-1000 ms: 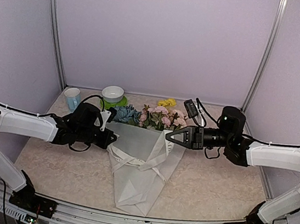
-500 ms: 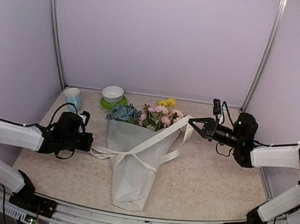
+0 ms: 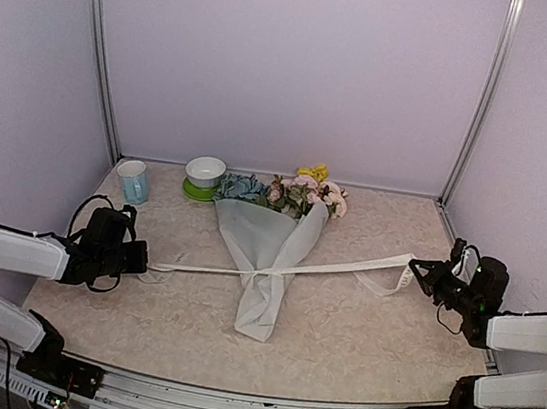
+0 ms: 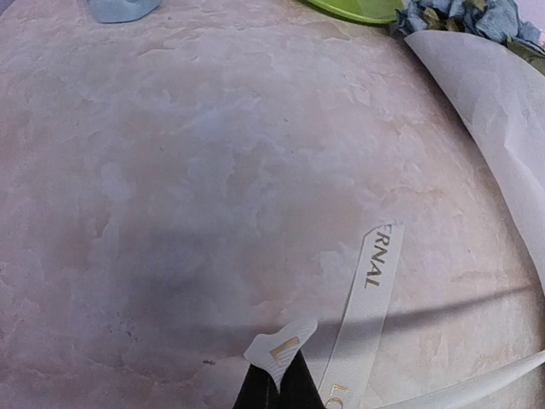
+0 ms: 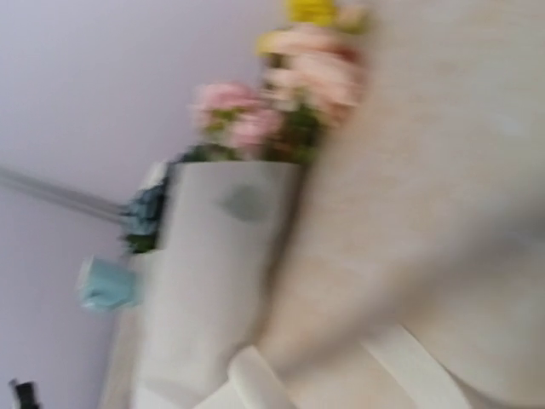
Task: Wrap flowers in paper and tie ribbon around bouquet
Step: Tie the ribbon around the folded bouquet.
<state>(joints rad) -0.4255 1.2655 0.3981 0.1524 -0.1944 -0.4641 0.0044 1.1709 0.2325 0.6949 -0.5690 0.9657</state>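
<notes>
The bouquet lies mid-table. Its white paper (image 3: 269,254) forms a narrow cone, with the pink, yellow and blue flowers (image 3: 295,192) at its far end. The cream ribbon (image 3: 346,270) crosses the cone at a knot and runs taut to both sides. My left gripper (image 3: 147,263) is low at the left. In the left wrist view its black fingertips (image 4: 300,388) are shut on a lettered ribbon (image 4: 281,345) end. My right gripper (image 3: 419,270), far right, is shut on the other ribbon end. The right wrist view is blurred and shows paper (image 5: 213,273), flowers (image 5: 294,94) and ribbon (image 5: 409,366), but no fingers.
A pale blue cup (image 3: 133,181) stands at the back left. A white bowl on a green saucer (image 3: 205,173) sits beside the flower heads. A loose ribbon tail (image 4: 368,298) lies flat on the table by my left fingertips. Walls close in on three sides.
Both arms have drawn apart and down toward the table's sides, pulling the ribbon taut. The paper cone has cinched narrower, and the bouquet has shifted toward the back.
</notes>
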